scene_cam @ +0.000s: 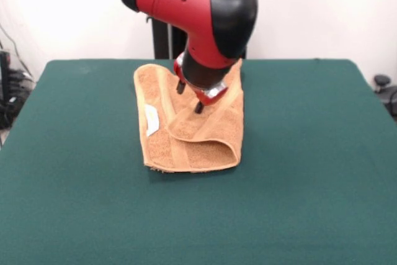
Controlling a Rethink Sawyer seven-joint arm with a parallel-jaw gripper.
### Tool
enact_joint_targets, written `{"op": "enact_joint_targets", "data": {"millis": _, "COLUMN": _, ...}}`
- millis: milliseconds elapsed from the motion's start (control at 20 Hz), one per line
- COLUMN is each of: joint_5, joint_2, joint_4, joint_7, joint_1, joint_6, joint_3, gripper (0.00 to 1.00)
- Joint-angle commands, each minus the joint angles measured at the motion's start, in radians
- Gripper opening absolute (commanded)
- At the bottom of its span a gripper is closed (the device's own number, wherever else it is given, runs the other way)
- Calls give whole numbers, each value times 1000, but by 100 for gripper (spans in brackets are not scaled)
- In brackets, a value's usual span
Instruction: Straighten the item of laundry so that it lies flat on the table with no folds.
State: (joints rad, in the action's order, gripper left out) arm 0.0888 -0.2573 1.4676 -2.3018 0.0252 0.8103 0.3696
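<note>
The towel (pixel 189 125) lies a little left of the frame's centre, on the upper middle part of the green surface (pixel 310 184), with its top reaching up to the back edge. It is not flat. A layer is doubled over along the right side, and at the lower right corner the fold shows as a rounded, open lip with cloth lying under it. The woven band runs in a slant across the lower part, and a second band line crosses it, so at least two layers seem to overlap there. A small white label (pixel 151 120) shows near the left edge. The left edge and the upper left corner look to rest on the surface in a single layer, though the arm hides the upper right part.

The gripper (pixel 190 97) hangs over the upper middle of the towel, below the red and black arm (pixel 205 10). Its two dark fingers (pixel 198 107) are spread apart, one higher to the left and one lower to the right, and nothing is pinched between them; the lower tip seems at or just above the cloth.

As I judge it, the task is still largely undone: the doubled right side has yet to be opened out and the creases smoothed.
</note>
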Motion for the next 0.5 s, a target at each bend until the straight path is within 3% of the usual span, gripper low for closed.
{"op": "enact_joint_targets", "data": {"millis": 50, "joint_5": 37, "joint_2": -62, "joint_4": 106, "joint_7": -126, "joint_1": -47, "joint_6": -32, "joint_3": -63, "gripper": 100}}
{"op": "enact_joint_targets", "data": {"millis": 500, "joint_5": -32, "joint_2": -138, "joint_4": 190, "joint_7": 0, "joint_1": -158, "joint_6": -76, "joint_3": -86, "gripper": 100}}
